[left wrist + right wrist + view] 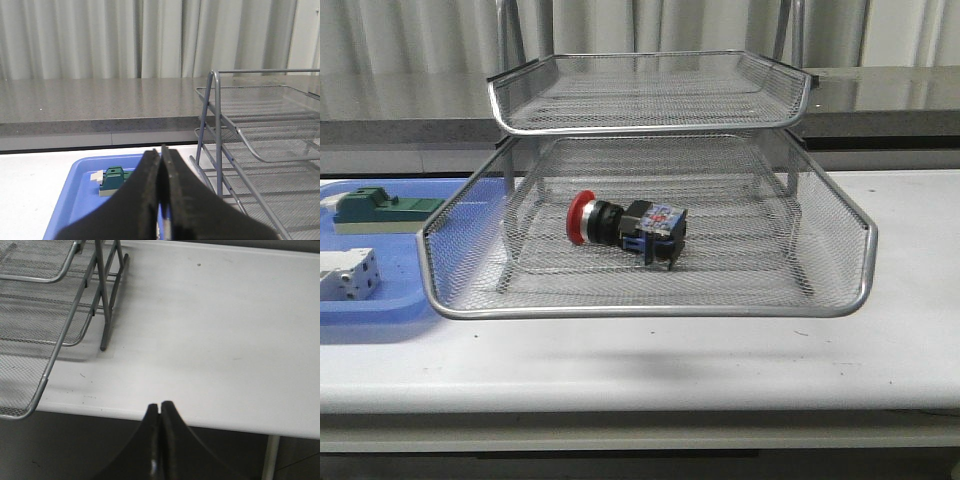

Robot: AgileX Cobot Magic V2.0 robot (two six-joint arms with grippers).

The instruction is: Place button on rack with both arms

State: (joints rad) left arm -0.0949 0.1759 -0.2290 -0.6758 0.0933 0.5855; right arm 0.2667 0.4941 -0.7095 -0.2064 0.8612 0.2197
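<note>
The button [625,225], red cap, silver collar and black-and-blue body, lies on its side in the pulled-out middle tier of the silver wire-mesh rack [650,312]. Neither arm shows in the front view. In the left wrist view my left gripper [161,152] is shut with nothing between its fingers, hanging above the blue tray, the rack [260,145] off to one side. My right gripper [160,406] is shut and empty too, poised over the table's front edge, with the rack's legs and mesh [60,315] to its side.
A flat blue tray [375,312] left of the rack holds a green block [380,208] and a white terminal block [348,274]. The green block [114,179] also shows past the left fingers. A grey counter and curtains stand behind the white table [650,365].
</note>
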